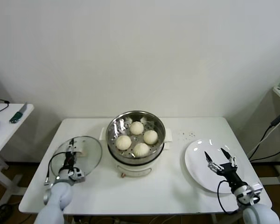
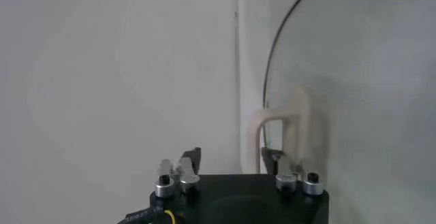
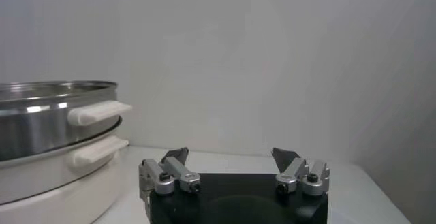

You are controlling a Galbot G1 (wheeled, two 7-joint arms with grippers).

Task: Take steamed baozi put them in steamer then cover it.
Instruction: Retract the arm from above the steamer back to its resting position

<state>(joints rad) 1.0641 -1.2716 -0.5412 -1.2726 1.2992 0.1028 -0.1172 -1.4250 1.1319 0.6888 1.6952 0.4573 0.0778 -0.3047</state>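
Steel steamer [image 1: 136, 135] mid-frame holds four pleated cream baozi [image 1: 137, 128].
Left gripper [image 1: 71, 157] wide over glass cover [image 1: 79, 151]; right gripper [image 1: 219, 158] wide.

Four baozi [image 1: 136, 138] in steamer [image 1: 135, 145], table centre; cover [image 1: 78, 153] left, plate [image 1: 210, 165] right.
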